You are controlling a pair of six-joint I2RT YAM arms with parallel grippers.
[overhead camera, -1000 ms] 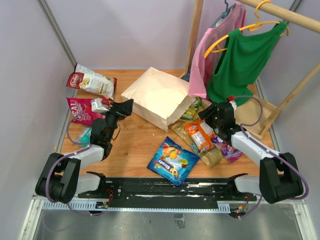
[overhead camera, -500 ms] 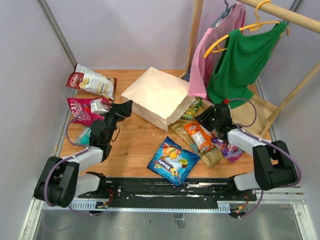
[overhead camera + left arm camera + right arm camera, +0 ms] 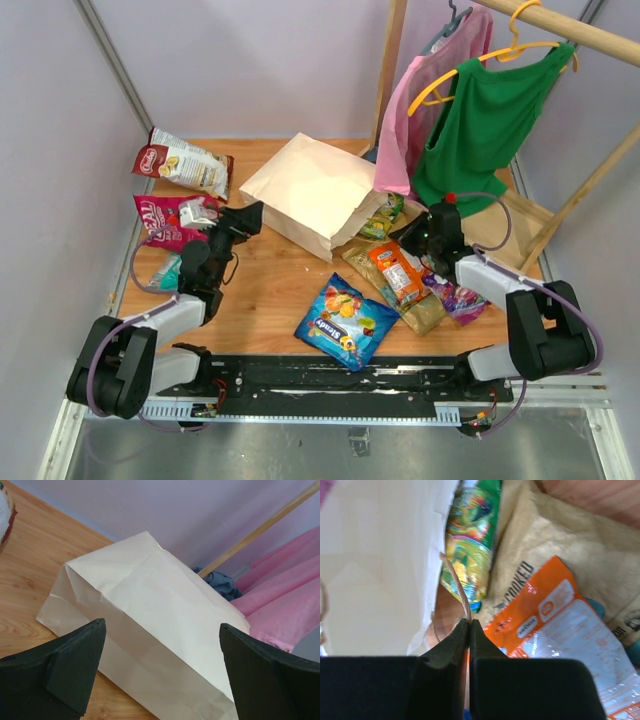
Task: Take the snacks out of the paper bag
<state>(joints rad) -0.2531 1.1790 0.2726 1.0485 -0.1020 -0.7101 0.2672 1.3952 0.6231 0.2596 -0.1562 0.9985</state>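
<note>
The paper bag [image 3: 310,190] lies on its side, mouth toward the right; in the left wrist view it [image 3: 150,610] fills the middle. My right gripper [image 3: 415,232] [image 3: 469,622] is shut on the bag's thin loop handle [image 3: 457,585] at the mouth. A green packet [image 3: 383,215] [image 3: 470,540] pokes out of the mouth. Orange [image 3: 398,270] [image 3: 560,625], tan [image 3: 425,310] [image 3: 560,540], purple [image 3: 458,298] and blue [image 3: 345,320] packets lie in front. My left gripper [image 3: 245,218] [image 3: 161,625] is open, just short of the bag's closed end.
A red-white packet [image 3: 185,162], a magenta one [image 3: 165,218] and a teal one [image 3: 165,270] lie at the left. A wooden rack [image 3: 560,30] with pink [image 3: 420,110] and green [image 3: 485,120] shirts stands at the back right, close behind the right arm.
My right gripper has moved in to the bag's mouth and shut on the handle. The left arm has barely moved and stays open.
</note>
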